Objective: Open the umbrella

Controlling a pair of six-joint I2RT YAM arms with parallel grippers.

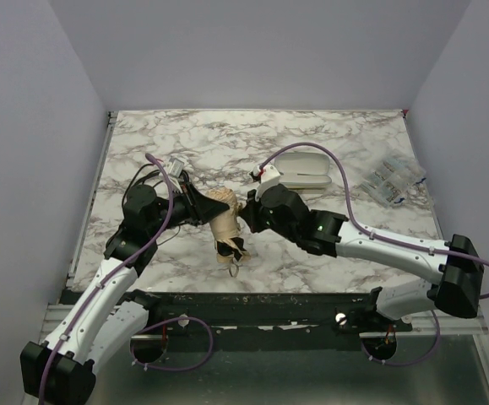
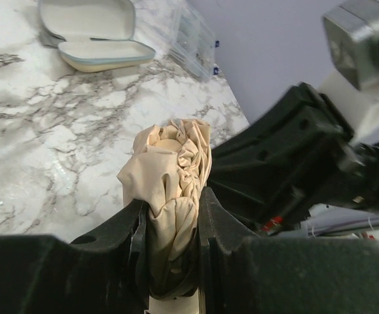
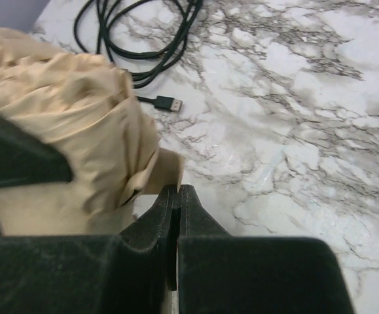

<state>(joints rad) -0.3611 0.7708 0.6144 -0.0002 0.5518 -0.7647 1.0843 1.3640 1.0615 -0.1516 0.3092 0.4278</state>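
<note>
The folded tan umbrella (image 1: 225, 221) is held well above the marble table (image 1: 328, 135), mid-front, its black end and wrist loop (image 1: 234, 253) pointing toward me. My left gripper (image 1: 203, 207) is shut around its bunched fabric from the left. In the left wrist view the umbrella (image 2: 171, 160) is squeezed between both fingers of that gripper (image 2: 173, 208). My right gripper (image 1: 247, 216) is at the umbrella's right side. In the right wrist view this gripper (image 3: 178, 191) is shut, pinching a thin tan flap (image 3: 168, 167) that comes off the umbrella (image 3: 65, 131). The shaft is hidden.
An open pale oval case (image 1: 301, 171) lies behind the right arm and also shows in the left wrist view (image 2: 97, 36). A clear plastic box (image 1: 392, 179) sits at the far right. A black cable (image 3: 143, 39) with a USB plug (image 3: 167, 103) lies at the left.
</note>
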